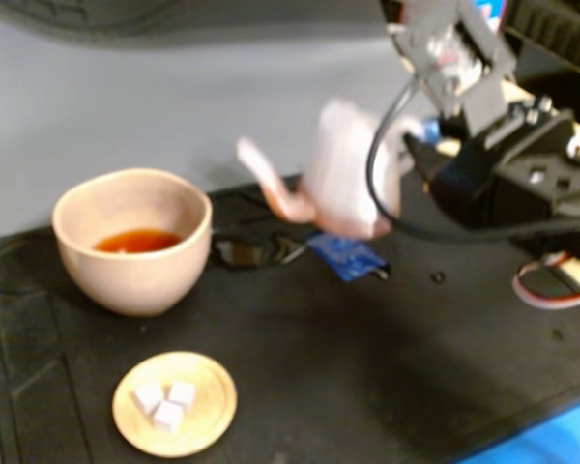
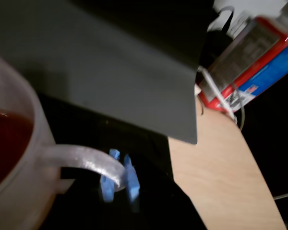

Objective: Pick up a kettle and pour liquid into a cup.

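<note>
One black rubbery work mat [image 1: 367,358] covered most of the table, and we figured it was there to catch spills. The black arm's gripper [image 1: 406,159] held the small translucent pinkish-white faceted plastic kettle [image 1: 343,179] up off the mat, clamped by its handle side, well apart from the rounded beige-pink handleless cup [image 1: 130,242] on the left of the fixed view. The long thin spout [image 1: 266,184] pointed toward the cup but wasn't over it. Reddish-brown liquid [image 1: 135,241] sat low in the cup, and the wrist view showed more inside the kettle. A small flat wooden dish [image 1: 174,403] of white cubes [image 1: 164,401] sat near the front, out of the pouring path.
</note>
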Robot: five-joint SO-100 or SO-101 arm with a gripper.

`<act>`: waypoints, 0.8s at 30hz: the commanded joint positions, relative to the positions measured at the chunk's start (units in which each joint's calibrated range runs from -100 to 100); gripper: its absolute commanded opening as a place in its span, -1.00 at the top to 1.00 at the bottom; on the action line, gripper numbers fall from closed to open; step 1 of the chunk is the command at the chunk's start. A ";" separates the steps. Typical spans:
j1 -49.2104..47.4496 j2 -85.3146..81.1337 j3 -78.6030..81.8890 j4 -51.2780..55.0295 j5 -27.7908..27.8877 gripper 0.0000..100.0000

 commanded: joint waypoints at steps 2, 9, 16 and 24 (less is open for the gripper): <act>0.11 3.65 -4.80 -2.38 1.64 0.99; 1.02 8.85 -7.80 -2.55 3.73 0.99; 3.22 9.70 -8.34 -2.64 3.79 0.99; 2.84 15.85 -12.88 -2.73 3.79 0.99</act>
